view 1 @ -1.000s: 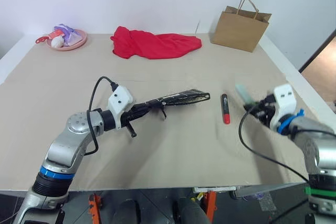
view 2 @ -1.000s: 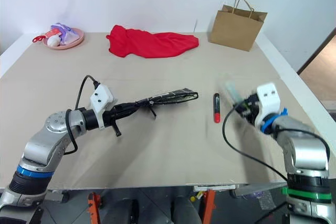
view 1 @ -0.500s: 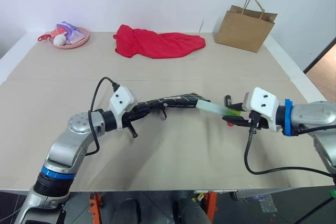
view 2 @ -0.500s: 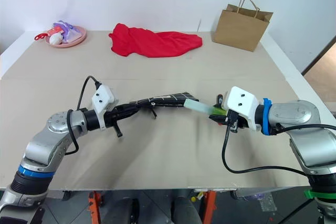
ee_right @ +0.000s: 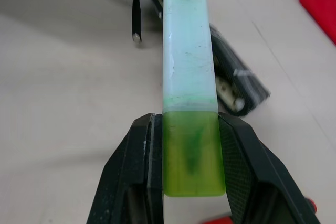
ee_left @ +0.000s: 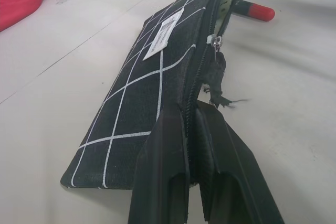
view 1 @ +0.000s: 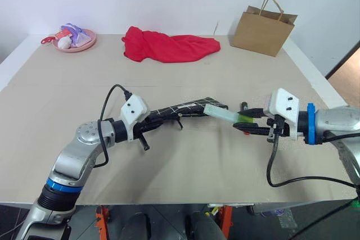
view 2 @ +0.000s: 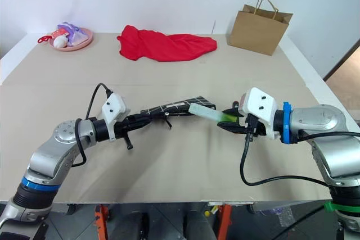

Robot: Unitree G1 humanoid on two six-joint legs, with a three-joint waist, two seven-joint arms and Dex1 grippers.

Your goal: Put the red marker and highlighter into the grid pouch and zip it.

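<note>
Highlighter (view 1: pixel 228 115) pinched at green cap in right gripper (view 1: pixel 251 123), pale end nosing pouch (view 1: pixel 183 108) mouth. Left gripper (ee_left: pixel 191 145) clamped tight on pouch edge, holding it off table. I'm worrying mouth's barely gaping, so tip catching fabric could shove pouch sideways. Marker (ee_left: pixel 253 9) lying beyond.

The left gripper (ee_left: pixel 197 145) pinches the near edge of the grid pouch (ee_left: pixel 152 93), whose white label (ee_left: pixel 165 38) faces up. The red marker (ee_left: pixel 254 10) lies on the table (ee_left: pixel 63 77) just past the pouch's open end.
</note>
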